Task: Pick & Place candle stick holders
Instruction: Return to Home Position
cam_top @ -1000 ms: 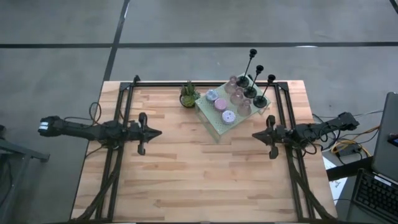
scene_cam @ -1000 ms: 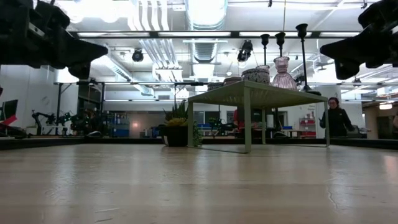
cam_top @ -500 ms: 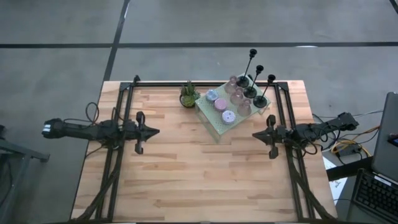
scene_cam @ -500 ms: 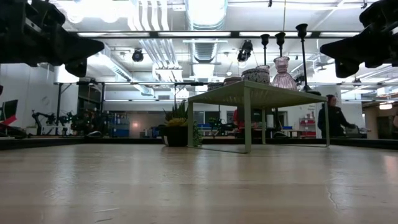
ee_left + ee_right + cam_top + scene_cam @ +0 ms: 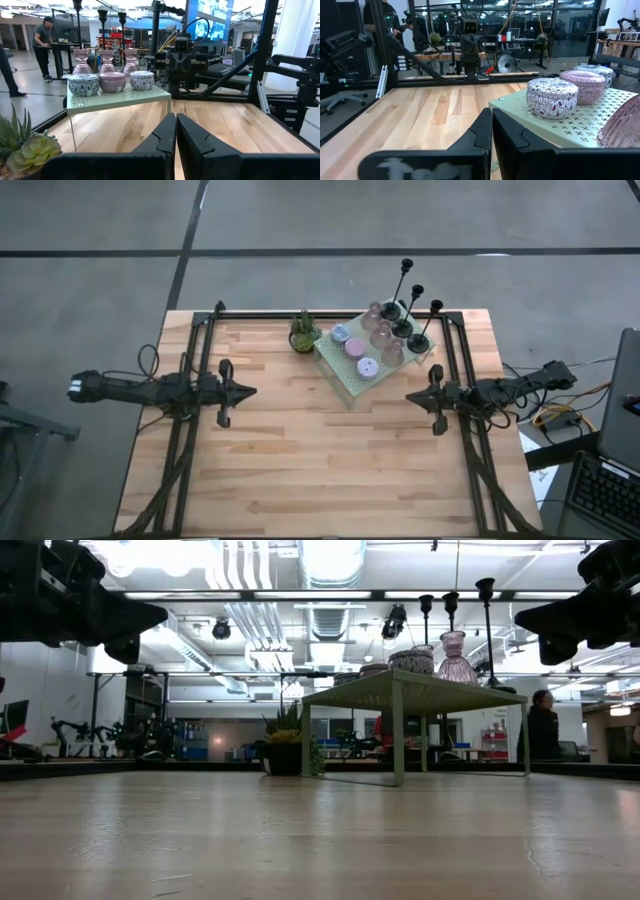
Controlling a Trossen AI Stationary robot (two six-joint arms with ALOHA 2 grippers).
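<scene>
Candle stick holders (image 5: 383, 337) on platform (image 5: 350, 383) nr table (image 5: 300, 460) far edge.

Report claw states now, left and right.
Left claw: shut, holding nothing.
Right claw: shut, holding nothing.

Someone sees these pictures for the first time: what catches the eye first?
The pale green perforated platform at the far right of the table, carrying three black candle stick holders, three pinkish glass cups and three pastel round holders. A small potted plant stands beside it. The left gripper and right gripper hang shut at either side.
</scene>
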